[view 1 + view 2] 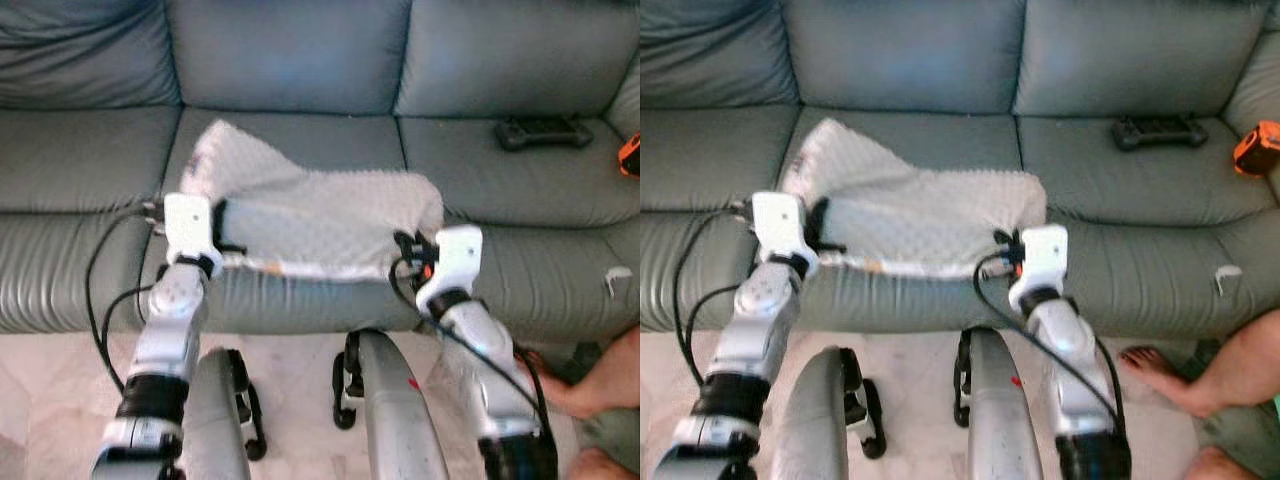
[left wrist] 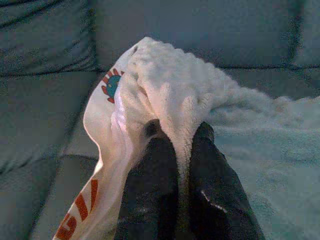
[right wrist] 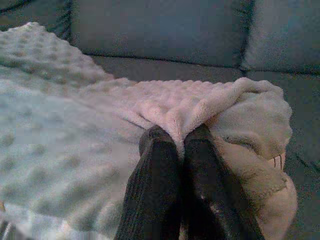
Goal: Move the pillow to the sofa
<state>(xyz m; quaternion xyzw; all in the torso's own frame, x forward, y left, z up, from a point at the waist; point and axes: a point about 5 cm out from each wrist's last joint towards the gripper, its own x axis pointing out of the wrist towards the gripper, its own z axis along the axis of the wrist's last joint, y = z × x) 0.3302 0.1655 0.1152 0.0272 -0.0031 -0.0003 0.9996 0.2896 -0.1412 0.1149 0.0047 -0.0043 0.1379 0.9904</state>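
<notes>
head stereo downward, wrist cameras close on pillow (image 2: pixel 170 95)

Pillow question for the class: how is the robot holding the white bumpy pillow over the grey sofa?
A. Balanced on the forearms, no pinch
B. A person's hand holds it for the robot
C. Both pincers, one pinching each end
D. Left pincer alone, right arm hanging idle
C: the left pincer and the right pincer each have their fingers closed on a fold of the pillow, at opposite ends, above the sofa.

arms: we see silver shells, black joints | wrists: white blocks | cables: black loops | fingers (image 2: pixel 150 195): black
</notes>
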